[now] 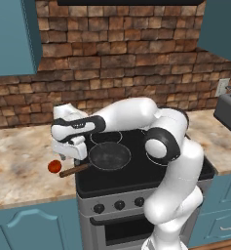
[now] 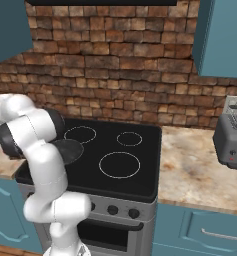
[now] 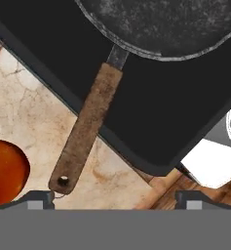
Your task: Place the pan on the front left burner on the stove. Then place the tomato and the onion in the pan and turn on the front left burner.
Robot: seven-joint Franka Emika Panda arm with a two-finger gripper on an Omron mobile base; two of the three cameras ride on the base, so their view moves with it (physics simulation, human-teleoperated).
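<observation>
The dark pan (image 1: 109, 155) sits on the stove (image 1: 136, 183) over the front left burner, whose ring it covers. Its brown handle (image 1: 74, 170) sticks out left over the counter. The handle (image 3: 87, 132) of the pan (image 3: 161, 24) runs down the middle of the hand view. My gripper (image 3: 114, 197) hovers just above the handle's end, open, with nothing between its fingers. From the left base camera, the gripper (image 1: 70, 155) hangs at the stove's left edge. The red tomato (image 1: 54, 166) lies on the counter beside the handle, tomato (image 3: 5, 171). The onion is out of view.
Black knobs (image 1: 119, 205) line the stove's grey front. A grey toaster (image 2: 232, 142) stands on the right counter. Three white rings mark the bare black glass (image 2: 140, 175). My arm hides part of the pan (image 2: 70, 150) from the right base camera.
</observation>
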